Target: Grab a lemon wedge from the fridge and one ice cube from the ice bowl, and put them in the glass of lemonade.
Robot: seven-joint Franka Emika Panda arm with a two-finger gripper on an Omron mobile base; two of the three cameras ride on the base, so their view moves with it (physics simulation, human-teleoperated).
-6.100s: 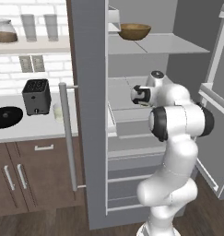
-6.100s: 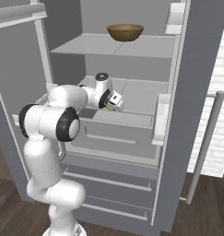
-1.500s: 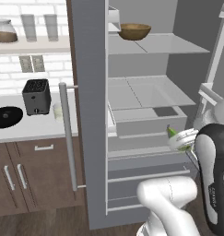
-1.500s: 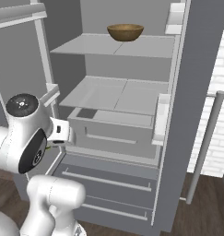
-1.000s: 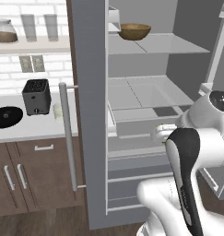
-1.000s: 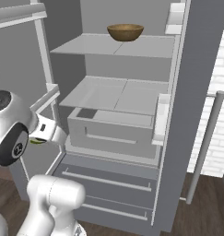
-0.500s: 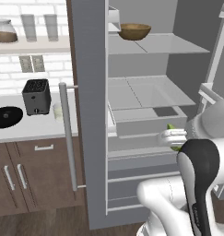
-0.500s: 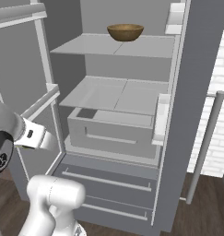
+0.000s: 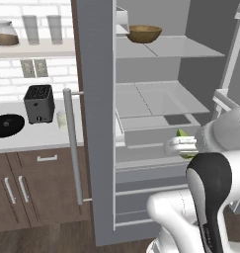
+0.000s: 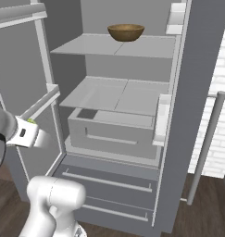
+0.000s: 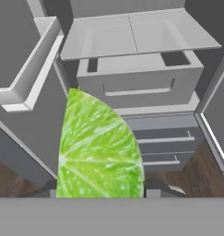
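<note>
My gripper (image 9: 183, 145) is shut on the lemon wedge (image 9: 182, 133), a yellow-green slice, and holds it in front of the open fridge (image 9: 94, 99) at the height of the pulled-out drawer. In the hand view the lemon wedge (image 11: 99, 147) looms large in the lower middle, facing the fridge shelves. The white hand (image 10: 26, 133) shows at the left edge of the right base view, beside the door bin. On the counter to the left stand the glass of lemonade (image 9: 62, 118) and the black ice bowl (image 9: 7, 125). The ice cube is too small to make out.
A brown wooden bowl (image 9: 143, 33) sits on the top fridge shelf. The grey inner drawer (image 10: 111, 132) stands pulled out. A toaster (image 9: 38, 104) stands between the ice bowl and the glass. Both fridge doors hang open, one with a long bar handle (image 10: 205, 143).
Six seconds ago the hand was inside the fridge at the drawer shelf; it has since drawn back out with the wedge. Over the last second the arm and the hand have barely shifted.
</note>
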